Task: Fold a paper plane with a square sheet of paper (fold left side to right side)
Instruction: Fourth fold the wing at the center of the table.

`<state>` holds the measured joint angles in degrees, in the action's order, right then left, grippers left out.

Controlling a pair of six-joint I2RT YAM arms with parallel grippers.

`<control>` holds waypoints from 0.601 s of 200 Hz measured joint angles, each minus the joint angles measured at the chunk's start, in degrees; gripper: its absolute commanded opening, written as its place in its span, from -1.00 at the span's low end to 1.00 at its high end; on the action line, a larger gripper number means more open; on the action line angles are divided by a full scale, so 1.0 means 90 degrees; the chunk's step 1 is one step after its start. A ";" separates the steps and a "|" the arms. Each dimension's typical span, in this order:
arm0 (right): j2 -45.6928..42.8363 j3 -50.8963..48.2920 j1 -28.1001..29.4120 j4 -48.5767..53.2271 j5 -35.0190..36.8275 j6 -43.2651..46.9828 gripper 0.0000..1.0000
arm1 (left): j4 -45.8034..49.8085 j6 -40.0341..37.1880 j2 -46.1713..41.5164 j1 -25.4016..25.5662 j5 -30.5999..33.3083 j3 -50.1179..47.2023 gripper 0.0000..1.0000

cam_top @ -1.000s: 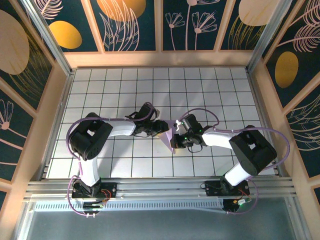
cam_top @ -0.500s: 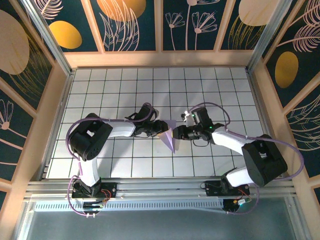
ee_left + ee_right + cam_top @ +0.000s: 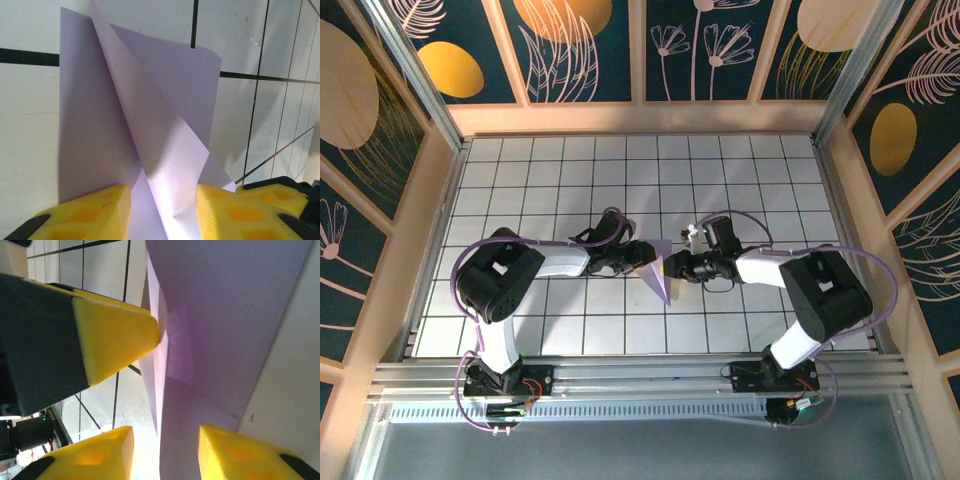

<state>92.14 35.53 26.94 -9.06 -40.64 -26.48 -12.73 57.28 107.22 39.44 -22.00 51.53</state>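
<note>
Your thin lavender-purple square sheet of paper [image 3: 661, 276] lies on the white tiled table [image 3: 570, 180] btwn both arms, creased into angled flaps, one standing up. The yellow-fingered left gripper [image 3: 162, 192] & right gripper [image 3: 165, 435] straddle it part-open, not pinching. Approx midway, I'd say; flattening & final folds left.

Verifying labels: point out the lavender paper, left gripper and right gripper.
lavender paper [image 3: 659, 275]: top view, its middle.
left gripper [image 3: 161, 202]: left wrist view, midway between its jaws.
right gripper [image 3: 165, 447]: right wrist view, midway between its jaws.
</note>
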 measured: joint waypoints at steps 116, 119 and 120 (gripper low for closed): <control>0.0505 0.0481 -0.0002 -0.0160 -0.0092 0.0051 -0.85 | 0.0002 0.0002 -0.0002 0.0002 0.0007 0.0000 -0.22; 0.0505 0.0481 0.0000 -0.0163 -0.0095 0.0075 -0.87 | 0.0002 0.0002 -0.0002 0.0000 0.0007 0.0000 -0.22; 0.0505 0.0481 -0.0002 -0.0163 -0.0097 0.0075 -0.88 | 0.0002 0.0002 -0.0002 0.0000 0.0007 0.0000 -0.22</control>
<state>96.68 39.86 26.92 -10.52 -41.52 -25.80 -12.71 57.30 107.20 39.44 -21.93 51.53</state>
